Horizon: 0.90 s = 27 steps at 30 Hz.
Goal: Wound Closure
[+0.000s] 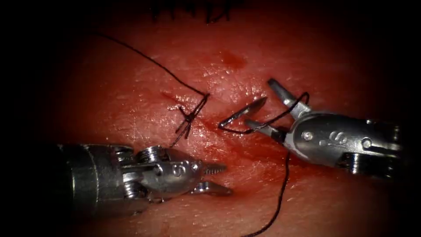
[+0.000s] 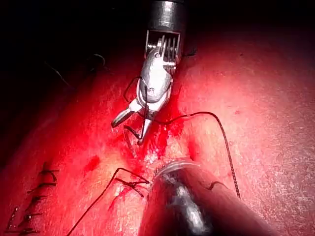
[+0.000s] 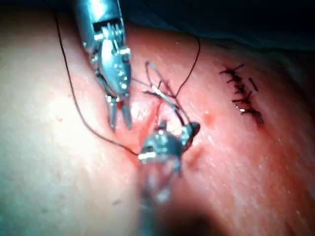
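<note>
The curved needle (image 1: 242,113) lies just right of the cut, between the jaws of my right tool (image 1: 259,102), which stand open and do not grip it. Its left end meets the tissue (image 1: 131,87) at the cut; whether it sits in the tissue I cannot tell. Black thread (image 1: 267,122) runs from that end, loops over the right tool's upper jaw and trails down toward the near edge. A tied knot (image 1: 189,117) sits on the cut, with a tail running up and left. My left tool (image 1: 227,179) hovers below the knot, open and holding nothing.
Finished dark stitches (image 1: 193,13) lie at the far edge of the view, apart from the cut, and the same stitches (image 3: 243,93) appear in the right wrist view. Red fluid (image 1: 232,59) wets the tissue around the cut. The right tool (image 2: 130,127) appears open in the left wrist view.
</note>
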Tool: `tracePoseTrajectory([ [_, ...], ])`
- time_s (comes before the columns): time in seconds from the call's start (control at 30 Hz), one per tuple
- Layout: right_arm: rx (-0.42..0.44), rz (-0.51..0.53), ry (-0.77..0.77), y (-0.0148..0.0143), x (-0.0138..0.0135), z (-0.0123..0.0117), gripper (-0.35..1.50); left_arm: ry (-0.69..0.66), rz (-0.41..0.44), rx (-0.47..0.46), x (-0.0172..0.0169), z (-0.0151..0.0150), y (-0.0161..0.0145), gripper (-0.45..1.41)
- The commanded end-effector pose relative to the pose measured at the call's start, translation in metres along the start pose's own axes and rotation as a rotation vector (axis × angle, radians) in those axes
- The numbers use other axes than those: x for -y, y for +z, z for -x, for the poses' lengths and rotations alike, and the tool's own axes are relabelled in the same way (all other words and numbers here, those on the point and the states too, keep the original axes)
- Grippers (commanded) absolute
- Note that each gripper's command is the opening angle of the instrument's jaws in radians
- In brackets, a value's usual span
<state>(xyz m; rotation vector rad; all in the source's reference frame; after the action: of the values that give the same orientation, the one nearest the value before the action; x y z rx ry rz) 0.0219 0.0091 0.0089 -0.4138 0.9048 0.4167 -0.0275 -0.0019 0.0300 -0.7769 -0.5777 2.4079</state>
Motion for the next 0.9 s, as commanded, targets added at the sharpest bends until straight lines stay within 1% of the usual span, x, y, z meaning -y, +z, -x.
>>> tracePoseTrajectory([
  [0.03,-0.024,0.004,-0.039,0.0005,0.0008,-0.0005,1.36,-0.008,0.001,0.0,0.0,-0.0002,0.0008,0.17],
  [0.27,-0.025,0.005,-0.247,0.0014,0.0008,-0.0012,1.21,-0.024,0.009,0.002,0.0016,0.0002,0.0006,0.17],
  [0.3,-0.022,0.006,-0.3,0.0015,0.0009,-0.0012,1.21,-0.022,0.01,0.002,0.0018,0.0003,0.0005,0.17],
  [0.4,-0.019,0.008,-0.378,0.0019,0.0011,-0.0012,1.2,-0.023,0.009,0.002,0.0016,0.0003,0.0003,0.17],
  [0.5,-0.018,0.01,-0.398,0.0021,0.0015,-0.0011,1.18,-0.023,0.009,0.002,0.0014,0.0002,0.0003,0.17],
  [0.63,-0.024,0.017,-0.421,0.0021,0.0018,-0.0013,1.11,-0.023,0.009,0.002,0.0014,0.0002,0.0003,0.17],
  [0.7,-0.033,0.032,-0.426,0.0021,0.0018,-0.0013,1.03,-0.023,0.009,0.002,0.0014,0.0002,0.0003,0.17],
  [0.73,-0.045,0.042,-0.426,0.0021,0.0018,-0.0013,0.93,-0.023,0.01,0.002,0.0014,0.0002,0.0003,0.17],
  [0.77,-0.054,0.055,-0.431,0.002,0.0019,-0.0012,0.78,-0.023,0.01,0.002,0.0014,0.0002,0.0003,0.17],
  [0.8,-0.053,0.058,-0.443,0.0019,0.0019,-0.0012,0.46,-0.023,0.01,0.002,0.0014,0.0002,0.0003,0.17],
  [0.83,-0.047,0.048,-0.45,0.0018,0.0019,-0.0011,0.0,-0.023,0.01,0.002,0.0014,0.0001,0.0002,0.17],
  [0.87,-0.028,0.006,-0.453,0.0018,0.0016,-0.0009,-0.35,-0.024,0.011,0.002,0.0013,0.0001,0.0002,0.17],
  [0.9,-0.023,-0.001,-0.453,0.0019,0.0015,-0.0009,-0.35,-0.024,0.011,0.003,0.0013,0.0001,0.0001,0.17],
])
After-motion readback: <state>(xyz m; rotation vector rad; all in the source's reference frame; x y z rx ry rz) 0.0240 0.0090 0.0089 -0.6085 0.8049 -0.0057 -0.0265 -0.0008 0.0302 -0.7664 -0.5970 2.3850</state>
